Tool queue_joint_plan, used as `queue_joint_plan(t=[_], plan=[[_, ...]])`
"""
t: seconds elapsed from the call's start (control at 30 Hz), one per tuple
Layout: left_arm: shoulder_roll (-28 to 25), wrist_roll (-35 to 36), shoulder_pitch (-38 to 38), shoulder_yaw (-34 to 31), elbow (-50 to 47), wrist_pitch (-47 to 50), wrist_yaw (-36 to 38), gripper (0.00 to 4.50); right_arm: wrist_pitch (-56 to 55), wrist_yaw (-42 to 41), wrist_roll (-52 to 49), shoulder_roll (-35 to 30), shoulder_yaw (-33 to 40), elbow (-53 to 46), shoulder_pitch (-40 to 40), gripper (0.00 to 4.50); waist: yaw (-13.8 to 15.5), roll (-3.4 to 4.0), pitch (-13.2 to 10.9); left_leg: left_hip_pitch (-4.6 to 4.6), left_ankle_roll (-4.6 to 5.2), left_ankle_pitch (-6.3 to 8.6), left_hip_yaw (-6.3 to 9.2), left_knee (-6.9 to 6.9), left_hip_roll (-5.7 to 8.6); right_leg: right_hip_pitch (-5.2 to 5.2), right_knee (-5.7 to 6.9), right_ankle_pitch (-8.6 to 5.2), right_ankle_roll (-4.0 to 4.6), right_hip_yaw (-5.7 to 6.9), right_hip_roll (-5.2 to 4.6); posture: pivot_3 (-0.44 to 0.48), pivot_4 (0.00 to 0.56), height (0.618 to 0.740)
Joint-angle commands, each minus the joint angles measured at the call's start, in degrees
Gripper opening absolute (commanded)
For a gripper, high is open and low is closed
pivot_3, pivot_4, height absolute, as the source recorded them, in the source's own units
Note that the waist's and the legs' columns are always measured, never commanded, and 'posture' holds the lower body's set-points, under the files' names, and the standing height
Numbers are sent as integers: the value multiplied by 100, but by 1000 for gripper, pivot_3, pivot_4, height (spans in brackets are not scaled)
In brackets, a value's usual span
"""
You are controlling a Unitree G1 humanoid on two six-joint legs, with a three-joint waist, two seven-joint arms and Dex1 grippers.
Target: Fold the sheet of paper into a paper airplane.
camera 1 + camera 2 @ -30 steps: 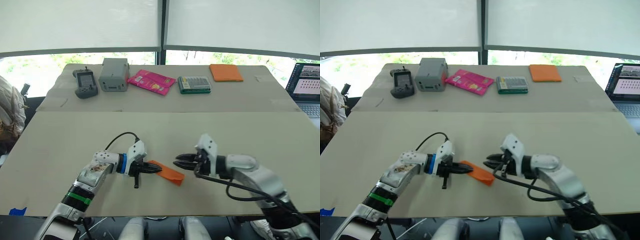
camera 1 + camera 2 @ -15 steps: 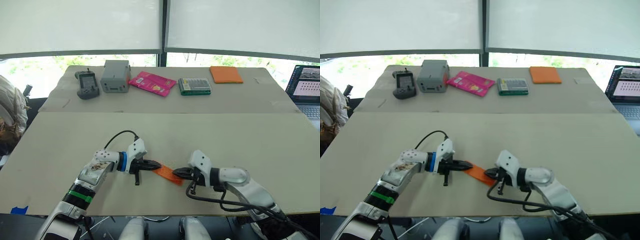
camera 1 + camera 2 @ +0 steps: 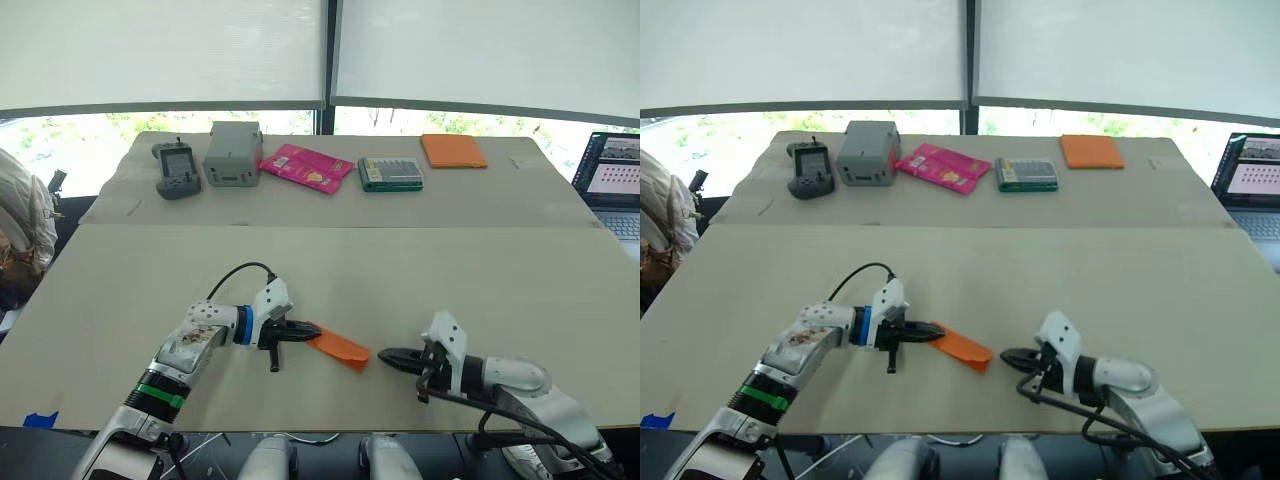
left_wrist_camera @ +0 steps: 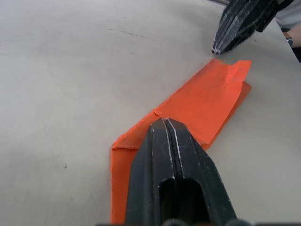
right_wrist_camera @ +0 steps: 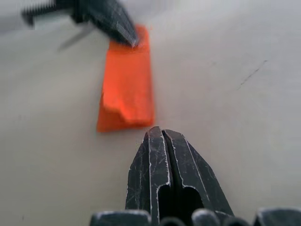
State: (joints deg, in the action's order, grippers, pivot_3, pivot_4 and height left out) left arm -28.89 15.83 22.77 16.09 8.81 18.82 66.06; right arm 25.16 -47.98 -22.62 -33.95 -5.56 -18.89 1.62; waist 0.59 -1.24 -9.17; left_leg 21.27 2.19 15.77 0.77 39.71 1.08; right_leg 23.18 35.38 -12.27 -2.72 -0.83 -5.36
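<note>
Left gripper (image 3: 303, 332) closed, pressing flat on one end of the folded orange paper (image 3: 338, 346); whether pinching it or just pinning it, impossible to tell. Right gripper (image 3: 388, 355) closed on nothing, tips just beside the paper's far end, not touching. Paper lying as a narrow creased strip on the near table (image 3: 420, 270), between the two grippers, close to the front edge.

Likely risks: paper sliding or swinging about the left tips under any push from the right, since held at one end alone; layers springing open if pressure lifts; thin sheet tearing or crumpling under closed tips dragged across a crease.

Front table edge near, so little margin toward the robot. Wide bare surface ahead and to both sides. Remote (image 3: 176, 167), grey box (image 3: 231, 152), pink packet (image 3: 306, 166), green case (image 3: 390, 172) and orange pad (image 3: 453, 150) in a row on the far table; laptop (image 3: 612, 180) at far right.
</note>
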Motion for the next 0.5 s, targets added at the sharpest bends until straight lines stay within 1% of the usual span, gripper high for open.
queue_joint_plan(t=[0.03, 0.17, 0.27, 0.4, 0.5], plan=[[24, -223, -62, 157, 124, 62, -43, 0, 142, 197, 115, 93, -152, -327, 436, 32, 1, 0, 0, 0, 0, 0, 0, 0, -1, 1, 0, 0, 0, 0, 1, 0, 150, 740], [50, -232, -8, 151, 147, 74, -50, 0, 227, 378, 734, 165, -867, -119, 697, 32, 26, 0, 0, 8, 0, 1, 11, -5, 1, 3, -8, 17, 31, 12, 3, 0, 150, 740], [72, -235, 27, 152, 141, 90, -57, 0, 246, 439, 939, 264, -1142, -17, 676, 32, 19, 1, 0, 20, 0, 1, 9, -4, 8, 9, -13, 19, 33, 10, -2, 0, 150, 740], [189, -232, 128, 165, 144, 106, -109, 0, 271, 506, 1085, 250, -1218, 47, 481, 32, 29, 1, 0, 21, 1, 0, 10, 1, 8, 3, -20, 22, 33, 12, -3, 0, 150, 740], [456, -174, 166, 189, 99, 192, -236, 0, 256, 496, 1258, 154, -1286, 174, 417, 32, 26, 1, 0, 20, 1, 0, 10, 1, 8, 1, -23, 22, 31, 12, -2, 0, 150, 740]])
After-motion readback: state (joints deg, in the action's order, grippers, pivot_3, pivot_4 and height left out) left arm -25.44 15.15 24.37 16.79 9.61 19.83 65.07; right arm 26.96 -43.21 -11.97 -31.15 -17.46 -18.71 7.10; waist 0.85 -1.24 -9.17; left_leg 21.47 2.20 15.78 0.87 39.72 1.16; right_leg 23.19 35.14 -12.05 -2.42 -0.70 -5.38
